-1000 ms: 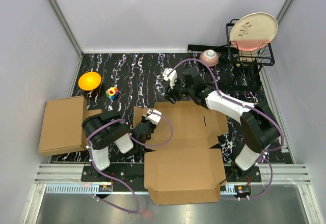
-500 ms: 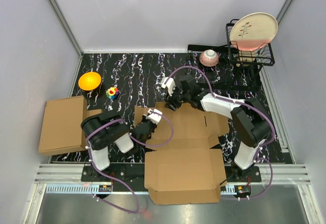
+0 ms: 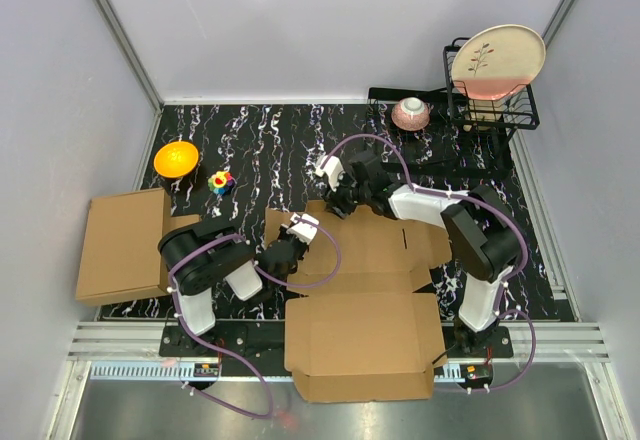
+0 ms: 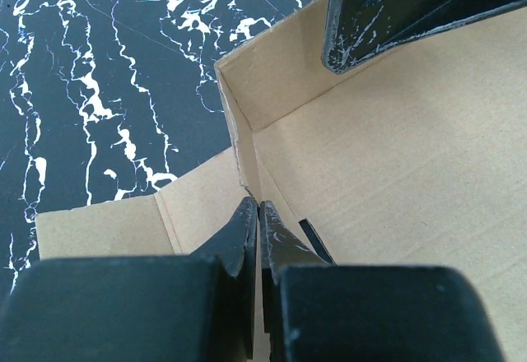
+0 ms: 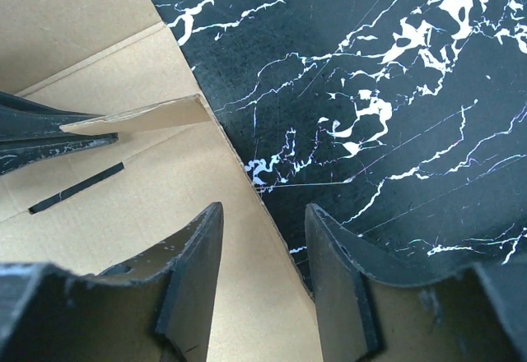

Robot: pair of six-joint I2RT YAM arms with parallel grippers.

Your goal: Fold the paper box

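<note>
The paper box (image 3: 370, 250) is a brown cardboard blank lying mostly flat at the table's middle, with its near part (image 3: 360, 345) over the front edge. My left gripper (image 3: 283, 252) is shut on a raised side flap at the box's left end; in the left wrist view its tips (image 4: 257, 210) pinch the thin upright cardboard wall (image 4: 239, 123). My right gripper (image 3: 336, 200) is open at the box's far left corner. In the right wrist view its jaws (image 5: 263, 214) straddle the box's far edge (image 5: 247, 173), one finger over cardboard, one over the table.
A second, folded cardboard box stands at the left. An orange bowl (image 3: 176, 157) and a small colourful toy (image 3: 221, 181) sit at the far left. A pink bowl (image 3: 411, 112) and a wire rack (image 3: 490, 105) holding a plate stand at the far right.
My right gripper has come down onto the box's far left edge. My left gripper has stayed shut on the flap.
</note>
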